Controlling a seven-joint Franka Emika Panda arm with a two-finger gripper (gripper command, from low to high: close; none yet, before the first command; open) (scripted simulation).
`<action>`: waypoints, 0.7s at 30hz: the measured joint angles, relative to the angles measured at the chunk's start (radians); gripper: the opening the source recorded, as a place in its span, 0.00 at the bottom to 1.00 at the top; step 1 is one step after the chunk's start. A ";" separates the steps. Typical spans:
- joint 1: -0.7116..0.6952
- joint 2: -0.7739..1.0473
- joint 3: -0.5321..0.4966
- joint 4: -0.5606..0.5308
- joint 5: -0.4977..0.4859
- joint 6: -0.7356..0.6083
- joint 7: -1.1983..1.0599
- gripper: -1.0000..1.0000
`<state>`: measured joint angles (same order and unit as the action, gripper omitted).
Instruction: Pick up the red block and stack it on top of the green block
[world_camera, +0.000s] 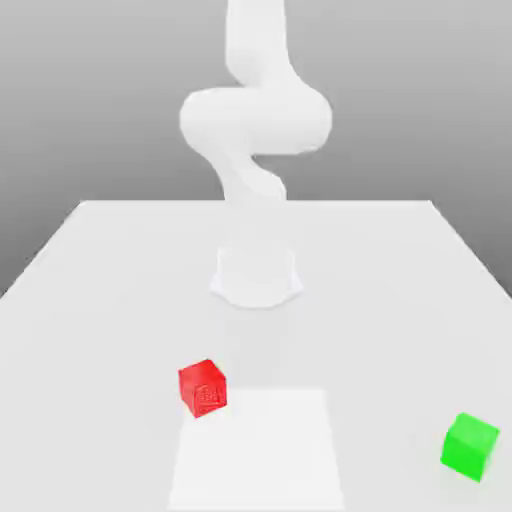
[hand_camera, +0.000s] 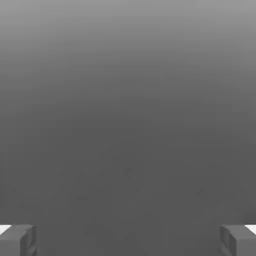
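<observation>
The red block (world_camera: 203, 387) sits on the white worktop (world_camera: 90, 300), in the near part of it, a little toward the exterior view's left. It stands flat on one face and is turned, with one face mostly to the camera. Its front face carries a faint mark, too small to read. The green block (world_camera: 469, 446) also rests flat on the worktop, far toward the exterior view's right and nearer to the camera than the red one. The two blocks are well apart, and nothing touches either of them.

The arm (world_camera: 255, 120) rises from its round base (world_camera: 256, 277) at the middle of the worktop, behind the red block, and bends upward out of the picture. A brighter square patch (world_camera: 256, 450) lies on the worktop just beside the red block.

In the hand view the end effector (hand_camera: 128, 240) has its two grey fingertips (hand_camera: 17, 240) spread wide apart, with a plain grey background between them.
</observation>
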<state>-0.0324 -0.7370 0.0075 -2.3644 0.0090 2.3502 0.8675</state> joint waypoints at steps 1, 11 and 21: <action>-0.015 0.031 0.004 -0.031 0.004 0.024 0.033 0.50; -0.161 0.340 0.052 -0.334 0.029 0.262 0.377 0.50; -0.262 0.792 0.053 -0.536 -0.031 0.609 0.713 0.50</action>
<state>-0.2940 0.0554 0.0606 -2.9009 -0.0215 2.9597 1.5804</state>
